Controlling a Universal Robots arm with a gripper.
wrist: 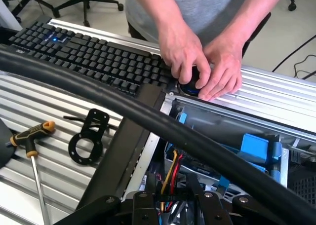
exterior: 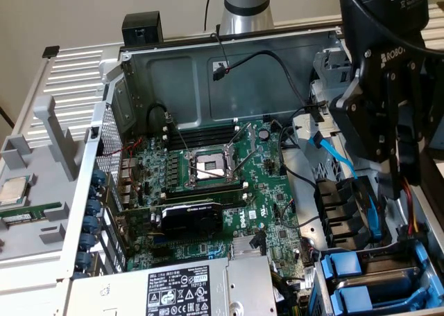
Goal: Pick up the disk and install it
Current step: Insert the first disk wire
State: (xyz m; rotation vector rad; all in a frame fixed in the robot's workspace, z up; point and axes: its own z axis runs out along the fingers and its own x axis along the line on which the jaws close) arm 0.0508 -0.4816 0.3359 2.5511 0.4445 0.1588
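Note:
My black gripper [exterior: 395, 170] hangs over the drive cage at the exterior view's right side of the open computer case [exterior: 208, 53]. Its black linkages [wrist: 173, 205] frame a bundle of red, yellow and black wires [wrist: 170, 175] in the wrist view. Blue plastic carrier parts [exterior: 347, 267] [wrist: 254, 148] sit in the cage below the gripper. No disk is seen, and I cannot tell whether anything is gripped.
The motherboard [exterior: 215, 184] with an open CPU socket fills the case floor, and the labelled power supply [exterior: 180, 292] sits at the near edge. A person's hands [wrist: 197, 57] rest on a black round object on the table beside the case, by a keyboard [wrist: 84, 55]. A screwdriver [wrist: 32, 146] and black bracket [wrist: 89, 138] lie outside. A thick black cable [wrist: 148, 121] crosses the wrist view.

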